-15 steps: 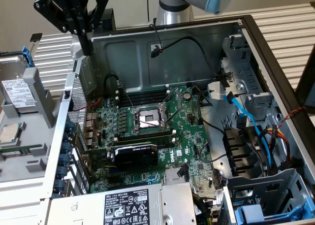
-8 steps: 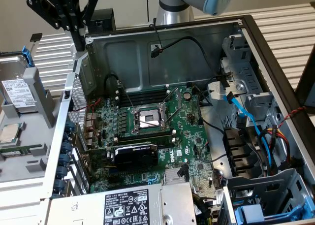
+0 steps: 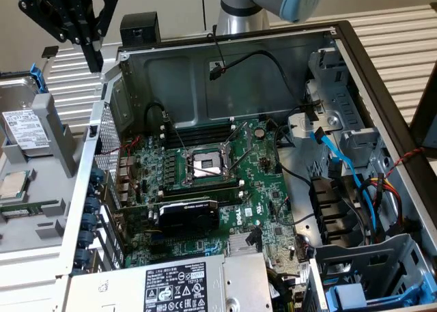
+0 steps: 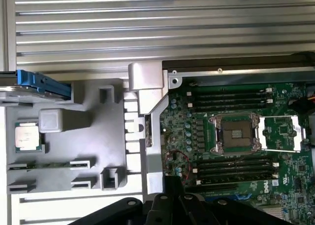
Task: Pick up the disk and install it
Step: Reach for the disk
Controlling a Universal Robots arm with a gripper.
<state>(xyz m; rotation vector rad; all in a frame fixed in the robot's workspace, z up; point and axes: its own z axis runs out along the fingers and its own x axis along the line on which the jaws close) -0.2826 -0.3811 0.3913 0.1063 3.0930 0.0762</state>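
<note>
The fingers are clenched and grasp nothing, raised over the edge of the open computer case. The disk stands on edge in the grey tray at the exterior view's left, apart from the fingers. 1 processor chip lies just beside it.

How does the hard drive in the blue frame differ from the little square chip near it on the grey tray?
The hard drive is far larger than the CPU chip. The hard drive is clipped in a blue carrier; the CPU chip is bare. The hard drive carries a white label; the CPU chip shows plain metal. Both are silver and sit in the grey tray.
</note>
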